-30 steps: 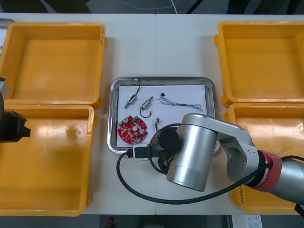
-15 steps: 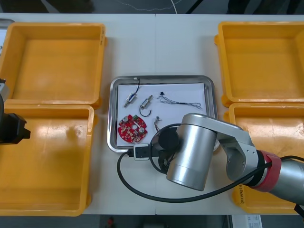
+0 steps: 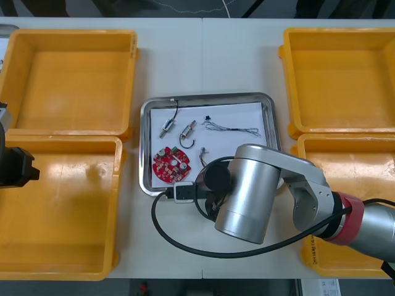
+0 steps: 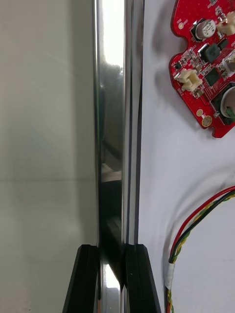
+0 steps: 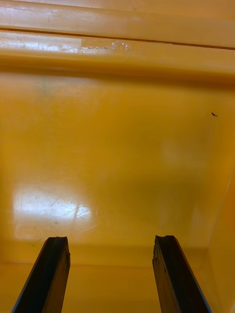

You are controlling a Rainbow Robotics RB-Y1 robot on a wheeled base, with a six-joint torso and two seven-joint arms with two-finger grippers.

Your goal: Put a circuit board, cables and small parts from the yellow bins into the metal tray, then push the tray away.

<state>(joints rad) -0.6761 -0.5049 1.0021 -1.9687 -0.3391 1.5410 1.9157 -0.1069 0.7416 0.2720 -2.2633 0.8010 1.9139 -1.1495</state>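
Tray: shiny rectangular metal tray (image 3: 144, 148) at table centre, white-lined; judged stiff, light, slick on the tabletop
Hold: right gripper (image 4: 111, 249) clenched on the thin rim at tray's 6 o'clock; sound spot for pushing toward 12
Load: round red circuit board (image 3: 171, 166) at tray's 7 o'clock, loose, fragile
Idle: left gripper (image 5: 110, 239) spread apart over yellow plastic bin (image 3: 62, 209) at table's 8 o'clock

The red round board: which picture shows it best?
The front view: the whole red circuit board lies in the metal tray. The right wrist view catches part of it. The left wrist view faces a yellow bin.
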